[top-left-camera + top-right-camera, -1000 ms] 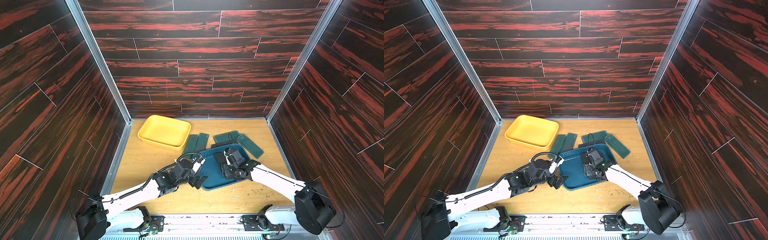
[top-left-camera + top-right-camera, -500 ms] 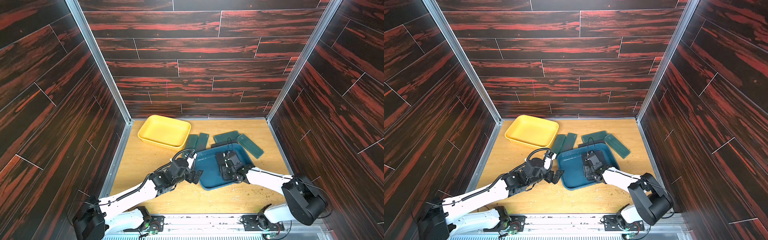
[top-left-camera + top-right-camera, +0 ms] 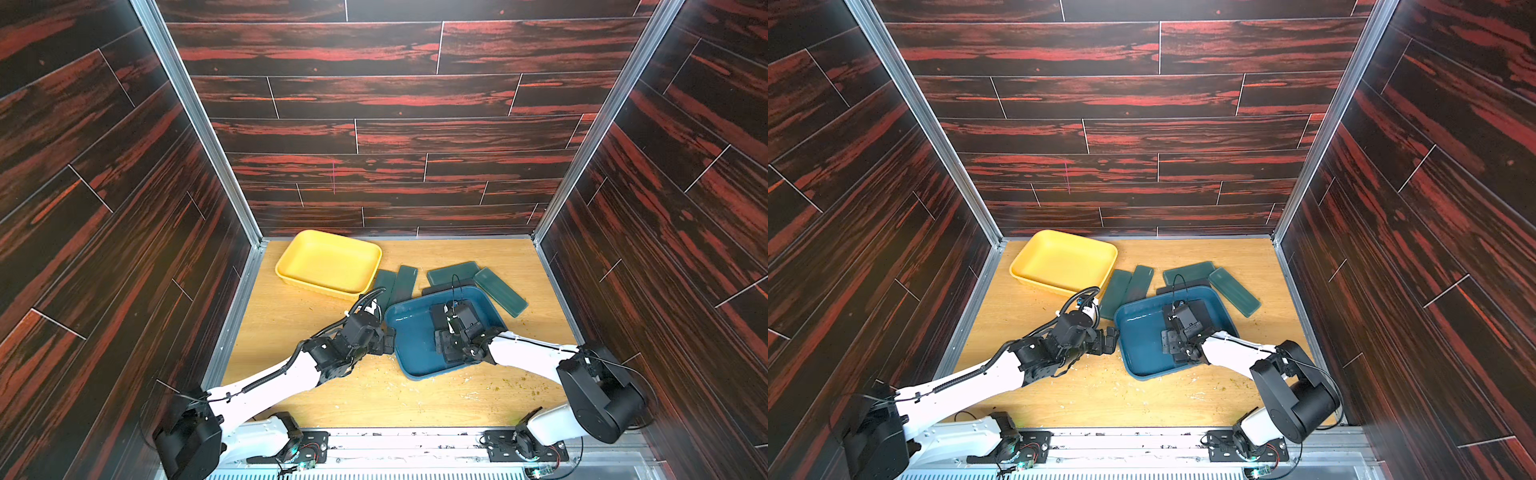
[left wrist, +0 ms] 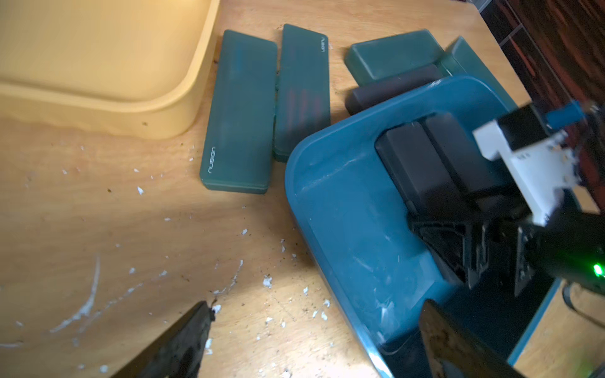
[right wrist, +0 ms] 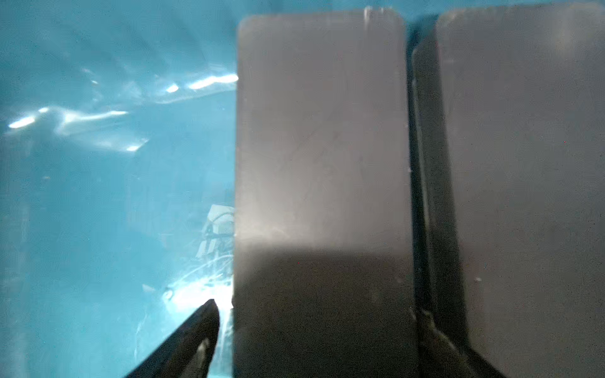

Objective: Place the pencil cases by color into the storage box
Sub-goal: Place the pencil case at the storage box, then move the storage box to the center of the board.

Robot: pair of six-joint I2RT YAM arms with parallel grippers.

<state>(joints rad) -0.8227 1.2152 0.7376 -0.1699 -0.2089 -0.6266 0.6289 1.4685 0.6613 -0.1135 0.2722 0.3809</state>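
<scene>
The left gripper (image 3: 384, 341) is hovering wide open and empty at the near rim of the blue tray (image 3: 409, 338), its jaws straddling that rim in the left wrist view. Across the tray, the right gripper (image 5: 314, 340) is standing with fingers parted either side of a black pencil case (image 5: 322, 163), beside a second black one (image 5: 523, 163); whether the pads are touching it cannot be told. Beyond both grippers, four dark green pencil cases (image 4: 240, 111) and a third black case (image 4: 389, 88) are lying on the tabletop, the yellow tray (image 3: 328, 262) sitting empty. The cases look rigid, light and smooth, likely slippery; gripping across the narrow width seems safest. The wooden tabletop (image 3: 299, 316) is littered with white flecks, inside dark plank walls.
</scene>
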